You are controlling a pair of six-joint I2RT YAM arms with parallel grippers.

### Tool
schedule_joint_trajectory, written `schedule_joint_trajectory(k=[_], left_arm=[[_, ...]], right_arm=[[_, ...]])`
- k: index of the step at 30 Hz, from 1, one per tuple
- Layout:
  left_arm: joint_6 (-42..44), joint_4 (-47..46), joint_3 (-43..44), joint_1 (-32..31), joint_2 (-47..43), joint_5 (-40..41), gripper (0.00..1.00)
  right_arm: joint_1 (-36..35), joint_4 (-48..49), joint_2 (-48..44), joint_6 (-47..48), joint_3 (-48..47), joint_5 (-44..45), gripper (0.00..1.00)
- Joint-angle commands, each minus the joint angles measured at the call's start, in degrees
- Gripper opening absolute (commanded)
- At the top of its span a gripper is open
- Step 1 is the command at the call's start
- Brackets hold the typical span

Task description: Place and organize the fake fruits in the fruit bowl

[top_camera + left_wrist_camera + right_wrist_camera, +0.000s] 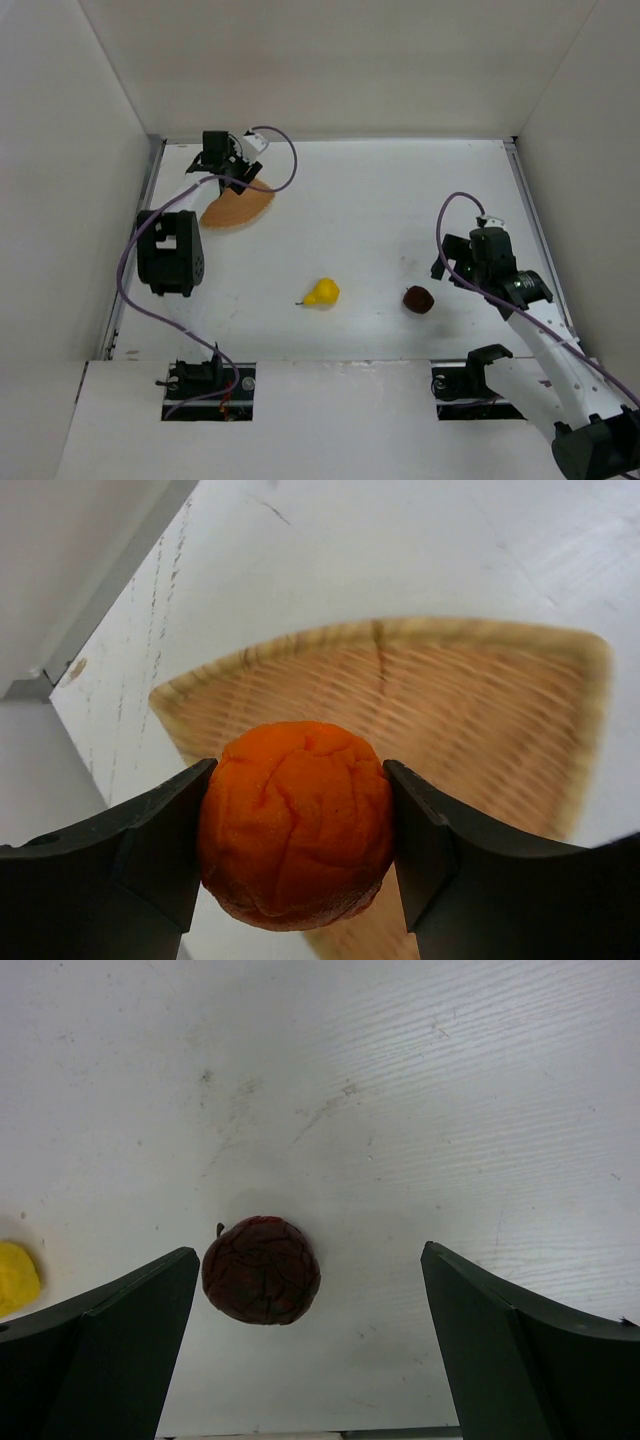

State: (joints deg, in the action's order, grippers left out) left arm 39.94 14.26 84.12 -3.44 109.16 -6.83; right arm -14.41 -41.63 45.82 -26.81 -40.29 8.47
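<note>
Orange (295, 825): bright orange, wrinkled skin, lower centre of left wrist view. Bowl (480, 710) behind: tan-orange w/ fine ribbed weave, paler rim. Pear (323, 292): yellow, dark stem, mid top view. Apple (262, 1270): dark red-brown, crackle lines. Table (420, 1090): white, faint grain. Left fingers (100, 870): black.

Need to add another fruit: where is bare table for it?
Bare: the far right of the table, from the bowl to the right wall, and the middle strip beyond the pear and apple. Crowded: the far left corner, where the left fingers hold the orange at the bowl.
</note>
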Motion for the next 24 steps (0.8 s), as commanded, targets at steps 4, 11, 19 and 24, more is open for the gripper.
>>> schedule_joint_trajectory(k=[4,11,19,24], left_arm=[[-13.39,-13.21,8.95,1.64,7.55,1.56,0.44],[-12.96,-8.66,9.31,1.38,6.77,1.82,0.9],[-5.15,12.34,8.44,-2.91,-8.06,-1.94,1.0],[5.65,31.83,0.55,-17.83,-19.67,-11.7,1.0]], right_arm=[[-1.09,2.6,-1.44,-2.2,0.39,-0.56,1.0],[-1.27,2.69,-2.05,-2.81,0.39,-0.91,1.0],[-1.27,3.31,-3.37,-2.11,0.65,-1.09,1.0],[-2.06,4.88,-1.97,-2.11,1.18,-3.1,1.0]])
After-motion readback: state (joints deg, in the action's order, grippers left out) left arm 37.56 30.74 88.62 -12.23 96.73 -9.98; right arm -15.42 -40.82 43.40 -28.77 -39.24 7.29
